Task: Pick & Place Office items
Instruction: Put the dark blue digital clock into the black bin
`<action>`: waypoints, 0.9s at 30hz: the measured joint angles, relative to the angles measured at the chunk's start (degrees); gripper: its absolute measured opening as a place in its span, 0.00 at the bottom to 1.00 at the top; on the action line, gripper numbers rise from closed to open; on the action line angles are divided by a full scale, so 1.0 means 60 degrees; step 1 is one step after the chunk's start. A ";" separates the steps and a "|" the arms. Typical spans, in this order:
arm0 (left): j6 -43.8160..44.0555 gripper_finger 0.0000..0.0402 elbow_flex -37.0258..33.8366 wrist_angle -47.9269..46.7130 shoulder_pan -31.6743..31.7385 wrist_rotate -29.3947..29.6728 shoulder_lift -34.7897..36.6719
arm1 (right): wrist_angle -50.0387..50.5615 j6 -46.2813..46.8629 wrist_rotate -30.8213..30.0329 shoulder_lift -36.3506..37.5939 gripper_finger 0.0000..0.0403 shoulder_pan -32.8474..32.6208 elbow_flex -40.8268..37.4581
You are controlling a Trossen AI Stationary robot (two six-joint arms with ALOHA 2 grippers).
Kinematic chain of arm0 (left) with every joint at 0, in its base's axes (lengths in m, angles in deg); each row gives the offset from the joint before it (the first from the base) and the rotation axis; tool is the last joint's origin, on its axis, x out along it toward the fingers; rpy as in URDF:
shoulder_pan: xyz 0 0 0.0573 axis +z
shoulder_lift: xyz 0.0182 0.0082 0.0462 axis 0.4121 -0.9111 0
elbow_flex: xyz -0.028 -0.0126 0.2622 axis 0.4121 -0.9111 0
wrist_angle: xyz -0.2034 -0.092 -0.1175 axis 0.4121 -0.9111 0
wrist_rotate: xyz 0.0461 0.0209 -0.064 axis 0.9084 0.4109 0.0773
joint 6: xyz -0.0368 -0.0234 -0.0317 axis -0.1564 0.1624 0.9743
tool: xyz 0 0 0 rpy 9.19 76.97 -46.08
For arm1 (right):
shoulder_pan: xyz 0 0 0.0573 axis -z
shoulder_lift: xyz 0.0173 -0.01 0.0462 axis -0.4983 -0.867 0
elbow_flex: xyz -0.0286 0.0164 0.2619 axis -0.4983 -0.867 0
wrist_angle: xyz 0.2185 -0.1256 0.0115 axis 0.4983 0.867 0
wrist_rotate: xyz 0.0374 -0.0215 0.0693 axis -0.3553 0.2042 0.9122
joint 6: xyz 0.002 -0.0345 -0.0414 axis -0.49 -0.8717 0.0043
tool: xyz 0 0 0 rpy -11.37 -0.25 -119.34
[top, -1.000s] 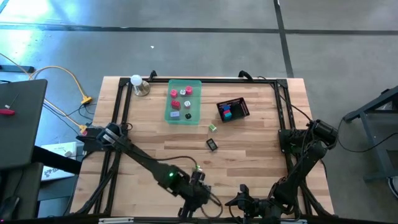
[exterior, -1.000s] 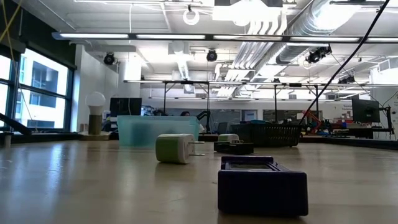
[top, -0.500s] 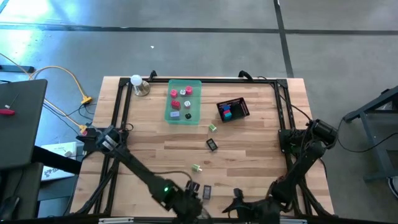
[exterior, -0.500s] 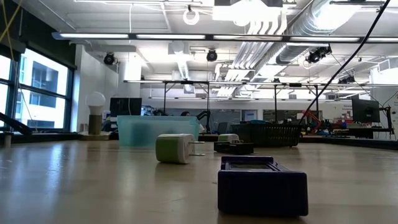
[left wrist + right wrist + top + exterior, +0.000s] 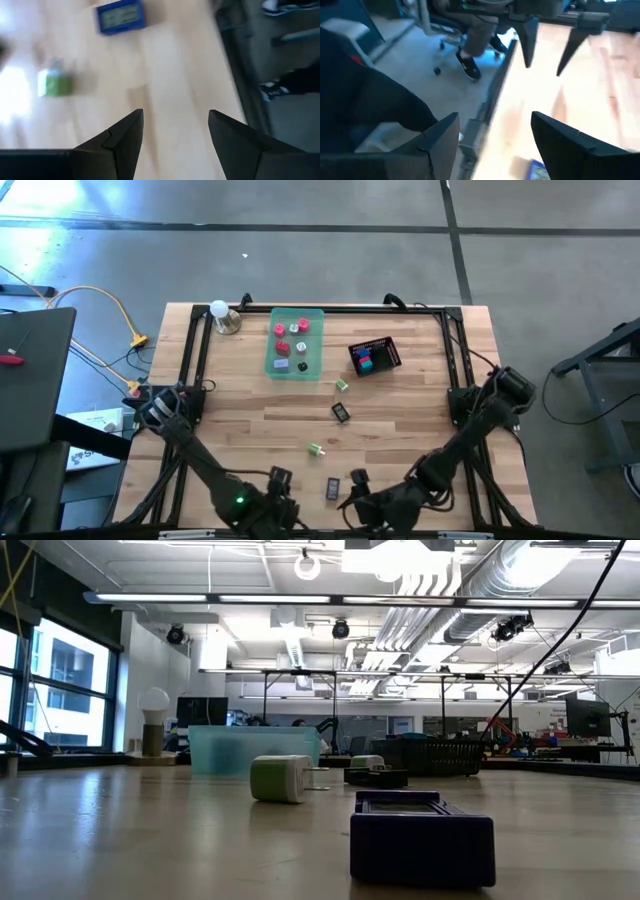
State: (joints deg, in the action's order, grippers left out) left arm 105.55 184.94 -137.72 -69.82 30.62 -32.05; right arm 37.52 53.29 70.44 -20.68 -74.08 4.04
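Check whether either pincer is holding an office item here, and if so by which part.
Nothing is held. The left pincer and the right pincer both stand open with nothing between their fingers, near the table's front edge.

Left pincer [image 5: 172, 135] and right pincer [image 5: 492, 137] (both empty) gaping, low at near edge

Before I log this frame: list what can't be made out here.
- Basket contents: high view, too small to identify; low view, hidden by its mesh wall.
- Tray pieces: low view, hidden behind the cloudy tray wall.
- Green piece: left wrist view, blurred.
- Seated person: right wrist view, cut off by the top edge.
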 joint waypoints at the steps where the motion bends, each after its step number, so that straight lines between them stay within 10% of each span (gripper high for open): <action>1: 0.0182 0.54 0.0000 -0.0221 -0.0053 0.0205 0.0057 | 0.0488 -0.0059 0.0011 0.0000 0.58 0.0071 0.0265; 7: 0.1068 0.54 -0.0005 -0.1343 -0.0414 0.1531 0.0118 | 0.2228 -0.1576 0.0875 -0.0203 0.58 0.0454 0.1430; 27: 0.1406 0.54 -0.0237 -0.0865 -0.0397 0.1510 0.0114 | 0.3763 -0.5468 0.2838 -0.1257 0.58 0.1564 0.1583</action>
State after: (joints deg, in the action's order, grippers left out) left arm 113.99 183.52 -142.91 -72.21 39.68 -31.37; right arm 60.09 20.48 87.47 -28.22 -64.69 13.54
